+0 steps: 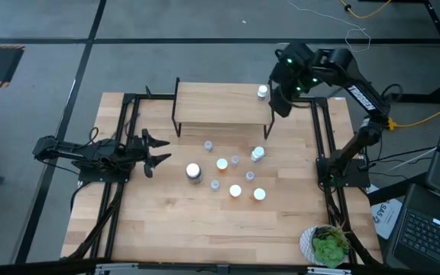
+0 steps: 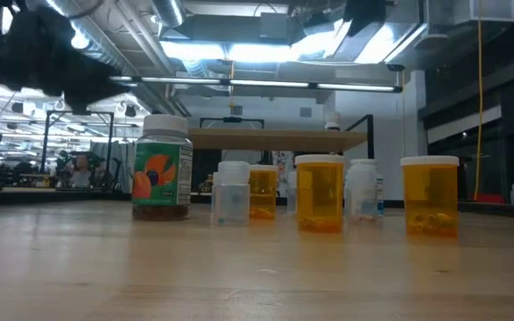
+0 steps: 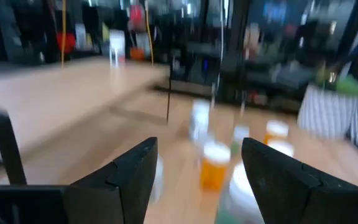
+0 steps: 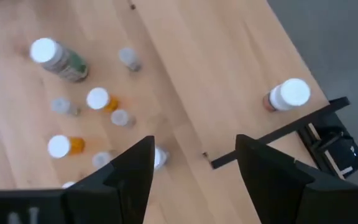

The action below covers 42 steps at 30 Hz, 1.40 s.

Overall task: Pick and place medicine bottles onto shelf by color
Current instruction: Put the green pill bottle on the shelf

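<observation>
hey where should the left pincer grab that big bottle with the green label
Grip the big bottle around its white cap, coming straight down. It stands upright, and small bottles sit close on its right, so a side approach looks cramped. The left pincer is open, up and left of it.

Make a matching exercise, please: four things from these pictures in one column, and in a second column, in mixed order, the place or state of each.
Things:
1. white-capped bottle
2. left gripper
3. plant
4. large bottle with green label

Places or states:
a. at the table's near right corner
b. standing alone on the shelf
c. on the table, left end of the bottle group
d. open, empty, over the table's left side

Pairs: 1-b, 2-d, 3-a, 4-c
</observation>
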Each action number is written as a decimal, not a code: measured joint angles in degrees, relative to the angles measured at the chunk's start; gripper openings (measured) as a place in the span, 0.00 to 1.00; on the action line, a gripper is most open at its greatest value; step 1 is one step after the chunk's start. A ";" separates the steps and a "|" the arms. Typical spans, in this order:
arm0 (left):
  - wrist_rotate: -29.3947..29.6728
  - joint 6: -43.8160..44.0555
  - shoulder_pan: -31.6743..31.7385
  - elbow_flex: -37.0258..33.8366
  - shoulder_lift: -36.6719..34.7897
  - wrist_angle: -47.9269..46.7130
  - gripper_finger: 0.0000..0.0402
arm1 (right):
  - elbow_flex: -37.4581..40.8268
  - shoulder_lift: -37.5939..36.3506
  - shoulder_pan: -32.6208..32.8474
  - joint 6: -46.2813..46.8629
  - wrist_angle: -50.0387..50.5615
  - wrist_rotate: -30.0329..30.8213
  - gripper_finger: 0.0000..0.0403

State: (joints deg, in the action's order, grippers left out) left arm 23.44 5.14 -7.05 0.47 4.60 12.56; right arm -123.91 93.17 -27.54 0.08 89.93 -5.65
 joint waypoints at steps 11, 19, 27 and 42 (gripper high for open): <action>-4.35 5.10 -0.63 9.98 10.31 2.60 0.57 | 24.53 -18.75 6.95 11.04 -7.40 5.88 0.56; -5.65 10.85 -0.88 31.83 32.62 -22.18 0.57 | 52.01 -33.17 15.44 26.67 -26.93 9.07 0.56; -6.24 10.52 -3.72 53.62 51.55 -48.87 0.57 | 69.60 -38.94 24.01 32.74 -46.52 9.08 0.56; -5.66 6.57 -3.38 62.34 65.10 -50.65 0.58 | 77.54 -39.09 28.99 35.80 -58.49 9.23 0.56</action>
State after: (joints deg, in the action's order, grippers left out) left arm 17.78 11.72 -10.43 62.81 69.70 -38.08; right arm -46.37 54.08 1.45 35.88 31.44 3.57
